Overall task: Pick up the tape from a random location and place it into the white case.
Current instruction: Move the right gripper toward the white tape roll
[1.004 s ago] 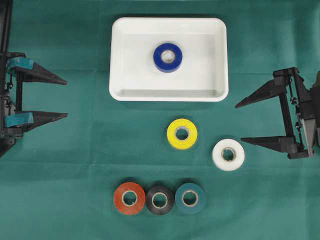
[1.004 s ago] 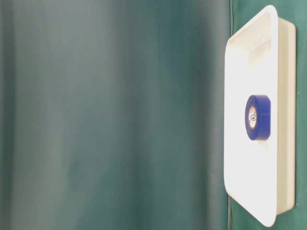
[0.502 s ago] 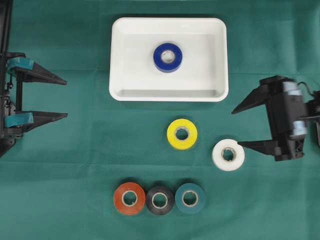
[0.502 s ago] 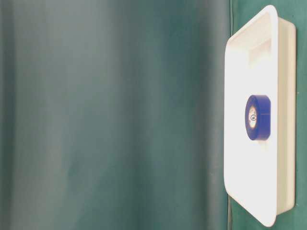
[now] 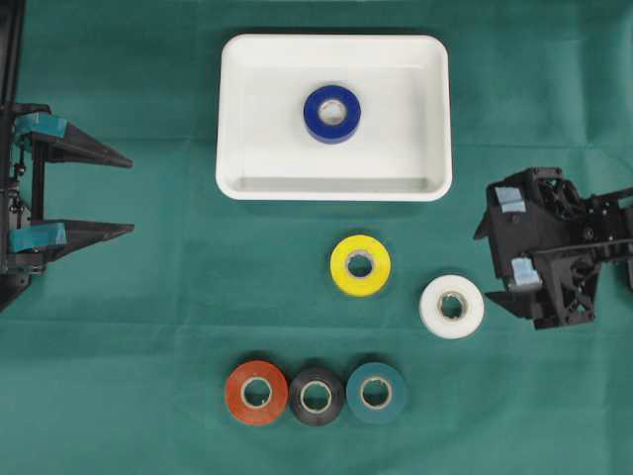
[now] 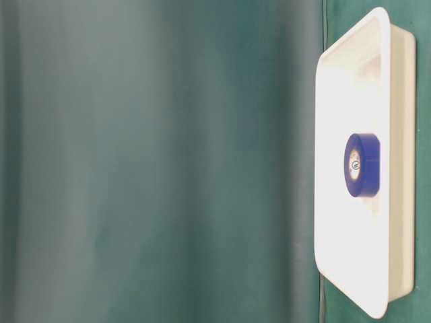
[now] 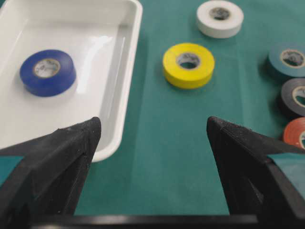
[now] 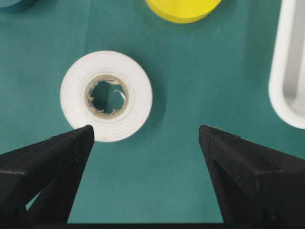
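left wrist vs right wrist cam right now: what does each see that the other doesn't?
Left wrist only: the round blue tape roll lying inside the shallow white plastic case, plus black and orange-red rolls at the right edge, framed by the open left gripper.

Right wrist only: the open right gripper, pointing down beside the white roll.

Both: white tape roll, yellow roll, teal roll, a stretch of case rim, green cloth.

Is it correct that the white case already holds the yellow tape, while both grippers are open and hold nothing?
Not quite: the roll inside the white case is the blue tape. The yellow tape lies on the cloth below it, as the overhead view shows. The left gripper and right gripper are open and empty.
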